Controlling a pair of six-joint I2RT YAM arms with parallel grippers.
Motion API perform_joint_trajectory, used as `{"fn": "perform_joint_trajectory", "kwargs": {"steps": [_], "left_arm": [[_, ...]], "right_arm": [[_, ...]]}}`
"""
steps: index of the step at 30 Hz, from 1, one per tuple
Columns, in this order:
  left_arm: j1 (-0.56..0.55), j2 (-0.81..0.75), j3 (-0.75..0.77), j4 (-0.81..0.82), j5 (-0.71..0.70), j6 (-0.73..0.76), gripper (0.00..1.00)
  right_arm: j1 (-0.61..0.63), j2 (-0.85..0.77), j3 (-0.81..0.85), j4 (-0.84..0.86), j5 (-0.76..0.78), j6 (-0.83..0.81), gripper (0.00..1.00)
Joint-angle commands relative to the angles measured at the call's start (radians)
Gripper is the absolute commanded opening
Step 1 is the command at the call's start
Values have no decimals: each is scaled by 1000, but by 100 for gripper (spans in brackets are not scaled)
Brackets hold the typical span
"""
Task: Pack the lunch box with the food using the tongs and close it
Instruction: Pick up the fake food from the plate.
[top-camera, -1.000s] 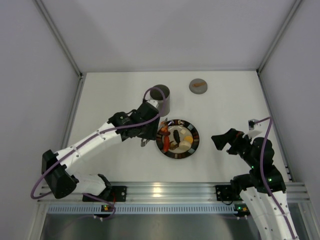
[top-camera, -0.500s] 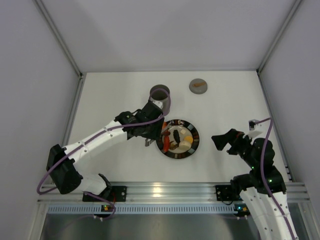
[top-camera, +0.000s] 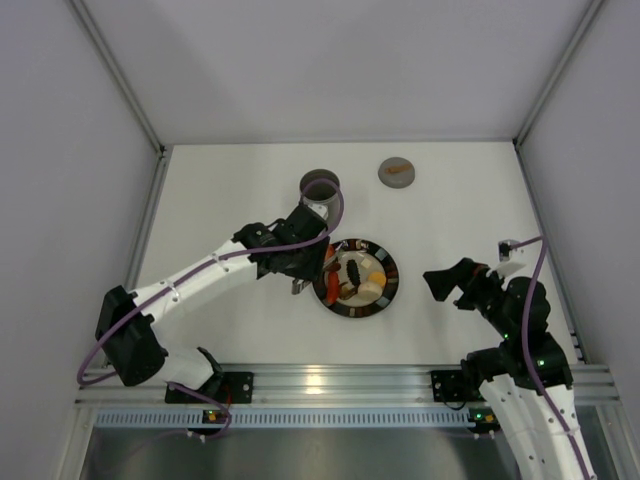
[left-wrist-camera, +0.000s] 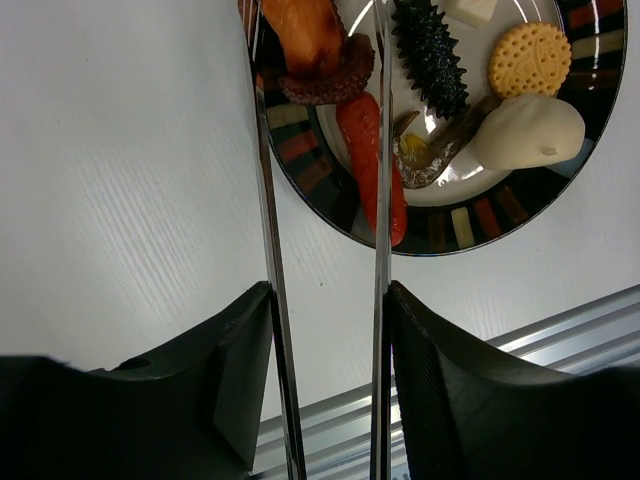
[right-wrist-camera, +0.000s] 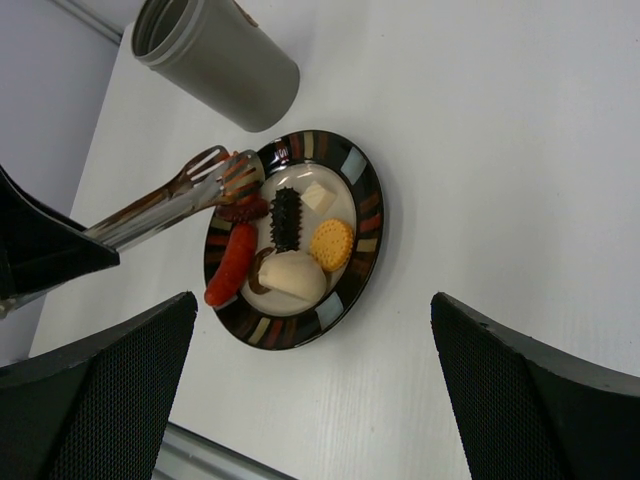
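My left gripper (left-wrist-camera: 328, 300) is shut on the silver tongs (left-wrist-camera: 268, 250), one slim arm against each finger. The tongs (right-wrist-camera: 170, 205) reach over the left edge of the dark striped plate (left-wrist-camera: 470, 225), their tips on either side of an orange piece (left-wrist-camera: 305, 35). More food lies on the plate: a red sausage (left-wrist-camera: 370, 150), a black spiky piece (left-wrist-camera: 430, 50), a round cookie (left-wrist-camera: 530, 60) and a cream dumpling (left-wrist-camera: 530, 130). The lunch box (top-camera: 320, 187) stands open-mouthed just behind the left wrist. My right gripper (top-camera: 440, 283) hangs open to the right of the plate, holding nothing.
The flat grey lid with an orange mark (top-camera: 397, 171) lies at the back, to the right of the lunch box. White walls close in the table on three sides. An aluminium rail (top-camera: 330, 385) runs along the near edge.
The left arm has shifted slightly right, toward the plate, and the tongs' arms have been squeezed a little closer. The right arm has not moved.
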Motion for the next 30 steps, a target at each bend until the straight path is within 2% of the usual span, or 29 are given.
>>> {"fn": "perform_joint_trajectory", "kwargs": {"steps": [1, 6, 14, 18, 23, 30], "left_arm": [[5, -1, -5, 52, 14, 3, 52], [4, -3, 2, 49, 18, 8, 47], [5, -9, 15, 30, 23, 17, 31], [5, -8, 28, 21, 31, 23, 27], [4, -11, 51, 12, 49, 39, 22], [-2, -46, 81, 20, 61, 65, 21]], "right_arm": [[-11, -14, -2, -1, 2, 2, 99], [-11, -14, -2, -1, 2, 2, 100], [-11, -12, 3, -1, 2, 4, 100], [-10, -11, 9, -1, 2, 4, 99], [-10, -5, 20, -1, 2, 4, 99], [-11, 1, 26, 2, 2, 2, 99]]}}
